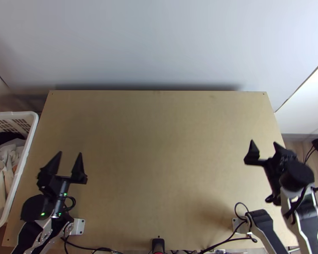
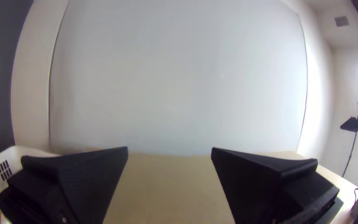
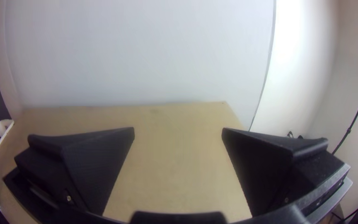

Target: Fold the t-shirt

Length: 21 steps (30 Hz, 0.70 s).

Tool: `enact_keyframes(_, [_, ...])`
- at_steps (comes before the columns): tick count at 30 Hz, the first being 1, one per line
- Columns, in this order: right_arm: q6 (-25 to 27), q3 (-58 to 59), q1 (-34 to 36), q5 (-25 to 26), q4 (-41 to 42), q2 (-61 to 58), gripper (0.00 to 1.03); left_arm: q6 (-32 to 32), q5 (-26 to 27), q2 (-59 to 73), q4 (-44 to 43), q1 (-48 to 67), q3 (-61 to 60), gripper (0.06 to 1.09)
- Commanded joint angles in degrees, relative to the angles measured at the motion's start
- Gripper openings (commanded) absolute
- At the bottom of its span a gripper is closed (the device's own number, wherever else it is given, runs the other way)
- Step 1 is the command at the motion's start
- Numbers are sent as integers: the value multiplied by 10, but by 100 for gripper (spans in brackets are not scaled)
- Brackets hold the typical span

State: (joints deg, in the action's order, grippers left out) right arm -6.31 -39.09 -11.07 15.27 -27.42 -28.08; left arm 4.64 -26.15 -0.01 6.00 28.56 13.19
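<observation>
Cloths (image 1: 8, 155), the t-shirt probably among them, are being held in the basket (image 1: 26, 151), while the left pincer (image 1: 70, 153) near it and the right pincer (image 1: 263, 142) well apart are being held spread, presumably for grasping.

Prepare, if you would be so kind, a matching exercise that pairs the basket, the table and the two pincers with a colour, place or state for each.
1. Basket
2. Left pincer
3. Table
4. Right pincer

A. Open, on the side farther from the basket
B. White, slotted, beside the table's left edge
C. Light wood
D. Open, on the side nearer the basket

Right pairs: 1-B; 2-D; 3-C; 4-A
</observation>
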Motion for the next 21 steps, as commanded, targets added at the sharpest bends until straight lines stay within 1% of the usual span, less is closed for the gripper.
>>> enact_keyframes(1, [-39, -117, -24, 6, -6, -98, 98, -91, 0, 26, -46, -77, 52, 104])
enact_keyframes(3, [-39, -133, -30, 6, -5, -107, 98, -85, 1, 64, -35, -100, 69, 104])
enact_keyframes(7, [-42, -163, -30, 7, -33, -135, 98, -12, 1, 160, -2, -139, 126, 104])
enact_keyframes(9, [-51, -177, -29, 21, -69, -150, 98, 11, 1, 207, 4, -159, 163, 104])
enact_keyframes(10, [-69, -186, -25, 37, -96, -165, 98, 11, 1, 230, 5, -171, 183, 104])
enact_keyframes(11, [-73, -199, -22, 37, -125, -185, 98, 8, 2, 255, 8, -184, 207, 104])
enact_keyframes(12, [-72, -209, -19, 42, -149, -202, 98, 6, 3, 281, 17, -200, 233, 104])
enact_keyframes(14, [-65, -218, -10, 43, -167, -215, 98, 6, 6, 337, 34, -249, 283, 104])
enact_keyframes(15, [-66, -219, -11, 43, -167, -213, 98, 7, 21, 363, 49, -279, 309, 104])
enact_keyframes(17, [-72, -223, -11, 42, -167, -207, 98, 14, 79, 412, 81, -337, 358, 104])
enact_keyframes(19, [-92, -221, -15, 42, -167, -198, 98, 46, 141, 454, 111, -412, 397, 104])
enact_keyframes(21, [-97, -217, -17, 42, -168, -197, 98, 92, 185, 497, 134, -485, 424, 104])
